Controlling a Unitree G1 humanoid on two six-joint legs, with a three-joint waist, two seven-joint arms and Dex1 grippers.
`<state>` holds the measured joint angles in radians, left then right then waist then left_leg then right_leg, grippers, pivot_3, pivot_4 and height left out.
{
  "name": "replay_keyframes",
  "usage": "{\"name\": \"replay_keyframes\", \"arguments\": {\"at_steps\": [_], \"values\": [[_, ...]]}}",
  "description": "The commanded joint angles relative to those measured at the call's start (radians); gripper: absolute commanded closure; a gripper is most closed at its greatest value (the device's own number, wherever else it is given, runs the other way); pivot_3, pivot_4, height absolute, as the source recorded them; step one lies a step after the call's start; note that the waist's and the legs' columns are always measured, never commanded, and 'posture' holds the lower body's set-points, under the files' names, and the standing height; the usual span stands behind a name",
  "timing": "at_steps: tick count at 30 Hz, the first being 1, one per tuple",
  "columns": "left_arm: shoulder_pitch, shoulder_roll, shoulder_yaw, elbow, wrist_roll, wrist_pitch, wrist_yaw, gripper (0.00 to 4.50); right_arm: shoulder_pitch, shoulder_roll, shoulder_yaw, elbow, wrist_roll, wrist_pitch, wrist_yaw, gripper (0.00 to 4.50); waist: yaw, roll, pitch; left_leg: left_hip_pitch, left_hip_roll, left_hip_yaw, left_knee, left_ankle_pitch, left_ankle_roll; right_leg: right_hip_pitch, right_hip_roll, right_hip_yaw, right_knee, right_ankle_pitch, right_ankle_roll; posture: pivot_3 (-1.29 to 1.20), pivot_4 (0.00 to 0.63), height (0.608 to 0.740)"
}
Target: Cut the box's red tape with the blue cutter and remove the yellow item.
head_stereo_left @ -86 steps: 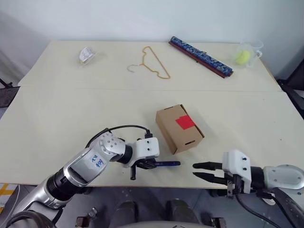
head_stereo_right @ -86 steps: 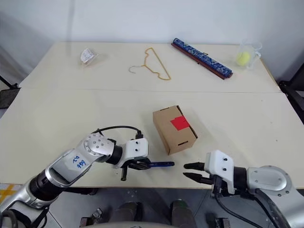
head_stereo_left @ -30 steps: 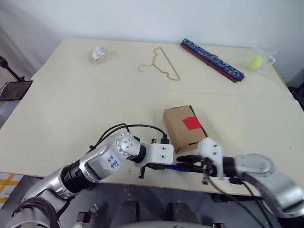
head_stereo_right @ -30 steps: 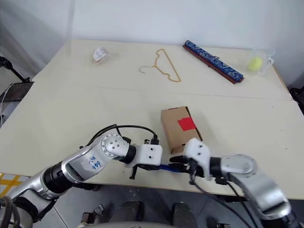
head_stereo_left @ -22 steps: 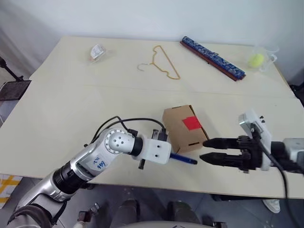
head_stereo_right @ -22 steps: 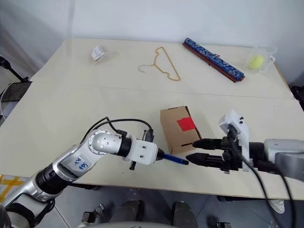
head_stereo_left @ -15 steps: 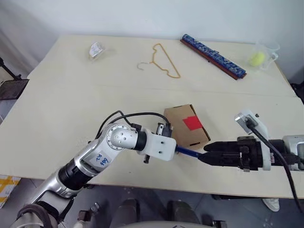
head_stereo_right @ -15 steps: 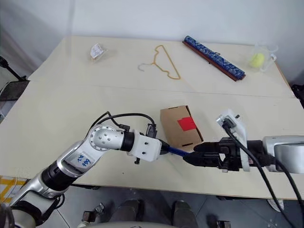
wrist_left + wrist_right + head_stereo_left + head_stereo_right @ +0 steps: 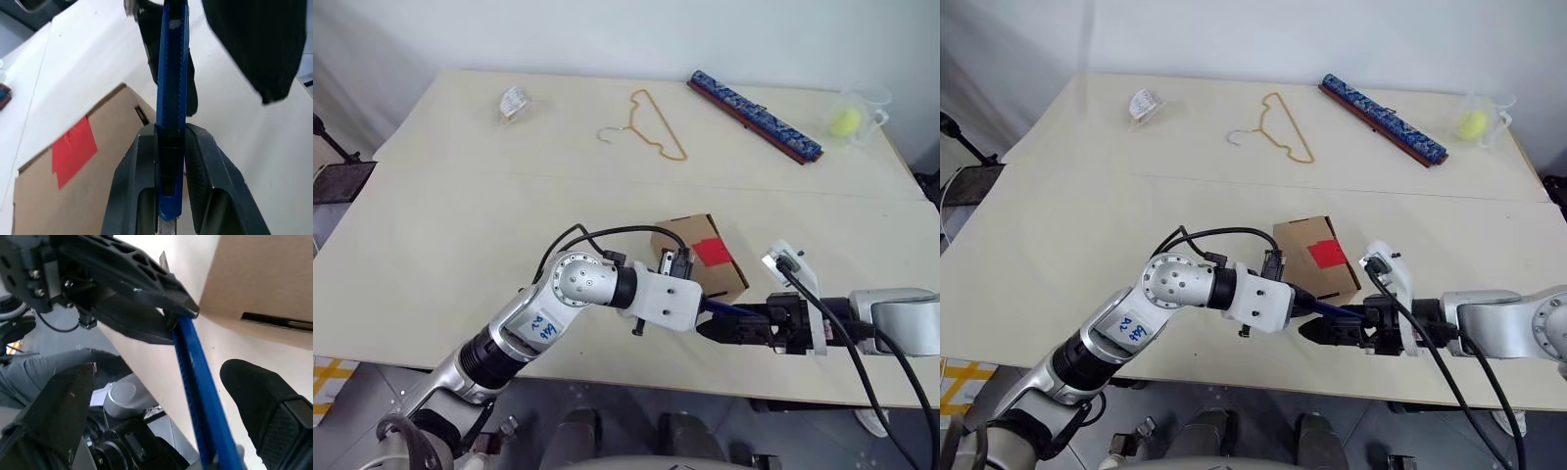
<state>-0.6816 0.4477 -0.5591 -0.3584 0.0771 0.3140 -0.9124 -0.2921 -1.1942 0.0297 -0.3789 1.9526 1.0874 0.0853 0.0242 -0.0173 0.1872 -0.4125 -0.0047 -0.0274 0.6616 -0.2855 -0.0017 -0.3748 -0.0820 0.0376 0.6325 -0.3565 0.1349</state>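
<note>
Where the two arms meet at the lower centre of the head views, the left pincer is clamped on the blue cutter, its two black fingers pressed against the handle's sides. The cutter's free end reaches between the fingers of the right pincer, which stand wide on either side of the blue bar without closing on it. Just behind this meeting point, at the frame's centre, the box sits on the desk with its red tape facing up. Farther back, in the upper half, lie a gold wire hanger, a small crumpled wrapper at upper left, a long blue patterned bar, and a clear cup holding a yellow-green ball at upper right.
</note>
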Motion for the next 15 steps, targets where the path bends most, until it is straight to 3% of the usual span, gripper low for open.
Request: {"name": "replay_keyframes", "arguments": {"at_steps": [1,15], "values": [[-0.018,-0.019,0.019,-0.008,-0.01,-0.023,-0.01,4.09,-0.003,0.044,-0.041,0.026,0.02,-0.009,-0.033,0.04,0.0,0.0,0.0,0.0,0.0,0.0,0.0,0.0,0.0,0.0,0.0,0.0,0.0,0.0,0.0,0.0,0.15,0.74],[-0.006,-0.026,0.022,0.008,-0.001,-0.04,-0.03,4.09,0.052,0.019,-0.149,0.093,0.02,0.075,-0.001,0.04,0.0,0.0,0.0,0.0,0.0,0.0,0.0,0.0,0.0,-0.001,0.0,0.0,0.003,0.0,0.0,0.0,0.15,0.74]]}}
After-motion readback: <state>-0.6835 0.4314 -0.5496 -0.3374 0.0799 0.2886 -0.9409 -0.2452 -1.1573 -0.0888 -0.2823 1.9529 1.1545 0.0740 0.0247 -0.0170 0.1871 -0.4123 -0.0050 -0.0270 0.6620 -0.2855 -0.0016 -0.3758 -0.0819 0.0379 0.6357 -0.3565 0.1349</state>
